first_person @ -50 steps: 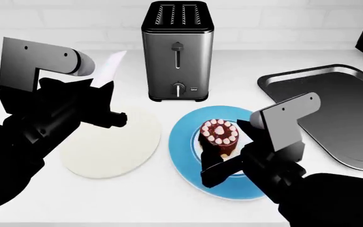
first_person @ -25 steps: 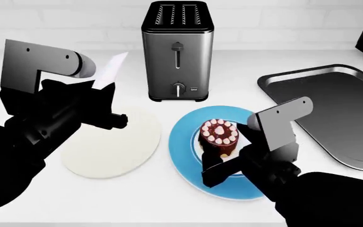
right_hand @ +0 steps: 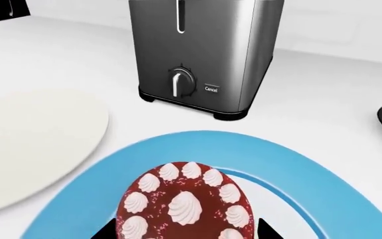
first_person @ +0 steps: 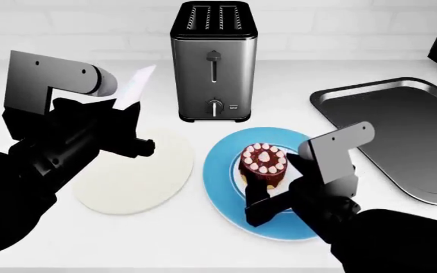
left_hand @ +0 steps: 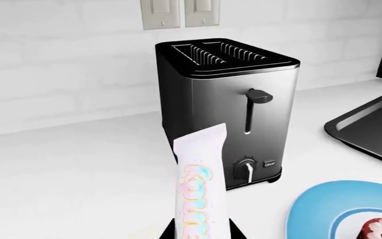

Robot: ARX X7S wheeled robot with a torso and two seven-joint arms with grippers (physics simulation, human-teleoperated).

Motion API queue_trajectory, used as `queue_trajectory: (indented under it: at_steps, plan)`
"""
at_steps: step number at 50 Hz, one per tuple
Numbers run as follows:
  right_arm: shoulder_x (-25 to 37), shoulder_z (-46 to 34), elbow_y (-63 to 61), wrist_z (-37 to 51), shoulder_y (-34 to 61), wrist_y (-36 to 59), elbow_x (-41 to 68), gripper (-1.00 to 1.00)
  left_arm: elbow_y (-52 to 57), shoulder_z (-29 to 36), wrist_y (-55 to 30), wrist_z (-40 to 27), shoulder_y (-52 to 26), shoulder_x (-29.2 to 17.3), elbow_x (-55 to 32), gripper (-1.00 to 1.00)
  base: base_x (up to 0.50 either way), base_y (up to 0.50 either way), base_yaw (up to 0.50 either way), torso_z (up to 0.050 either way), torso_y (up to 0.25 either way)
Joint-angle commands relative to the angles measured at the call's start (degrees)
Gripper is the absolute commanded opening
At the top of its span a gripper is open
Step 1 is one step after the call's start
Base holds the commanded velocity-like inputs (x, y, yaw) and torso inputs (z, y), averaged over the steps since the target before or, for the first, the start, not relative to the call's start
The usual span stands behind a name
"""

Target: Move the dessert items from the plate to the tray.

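Holding a thin white wrapped bar upright, the left end effector is clamped on its lower end and hangs above the cream plate, which sits on the white counter at about nine o'clock from the blue plate; I'd guess the bar is kept high so it clears the toaster on its way across. The cream plate carries nothing that I can see. On the blue plate sits the little chocolate cake, topped with a ring of pink-white dollops, and the right end effector has its fingers spread apart to either side of the cake's near edge, low over the plate, which looks like lining up for a sideways pinch that spares the topping. Whether the fingers touch the cake I cannot tell. Over at two o'clock from the cake lies the black tray with its silvery rim, well apart from both desserts and, as far as it shows, holding nothing, so neither item has reached it.
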Motion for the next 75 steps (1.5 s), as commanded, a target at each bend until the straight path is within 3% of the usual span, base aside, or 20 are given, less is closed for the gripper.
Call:
queue_trajectory:
  at_steps: [1, 28, 29, 48, 59, 75]
  plan:
    - [-0.14, -0.5, 0.84, -1.38, -1.27, -1.32, -2.03, 1.0, -0.72, -0.17, 1.1, 0.36, -0.08, 0.16, -0.49, -1.0, 0.0, 0.0, 0.0, 0.0, 0.0]
    - [0.23, -2.11, 2.32, -2.72, -0.89, -2.66, -3.3, 1.0, -0.72, 0.67, 2.14, 1.23, 0.12, -0.38, 0.31, -1.0, 0.0, 0.0, 0.0, 0.0, 0.0]
    - [0.24, -2.13, 2.3, -2.73, -0.95, -2.73, -3.3, -1.0, -0.74, 0.72, 2.16, 1.16, 0.07, -0.4, 0.21, -1.0, 0.0, 0.0, 0.0, 0.0, 0.0]
    - [0.6, -2.19, 1.08, -1.91, -0.98, -3.15, -2.49, -1.0, -0.64, 1.29, 2.81, 0.66, -0.02, -0.76, -0.45, -1.0, 0.0, 0.0, 0.0, 0.0, 0.0]
    - [0.99, 0.56, -2.82, 5.89, 6.67, 0.78, 6.27, -1.0, -0.37, 1.61, 3.22, 0.77, 0.19, -0.88, -0.54, -1.0, 0.0, 0.0, 0.0, 0.0, 0.0]
    - [1.39, 1.26, -3.64, 8.9, 10.34, 0.94, 9.15, -1.0, 0.63, 1.92, 3.9, -0.83, -0.27, -1.11, -3.37, -1.0, 0.0, 0.0, 0.0, 0.0, 0.0]
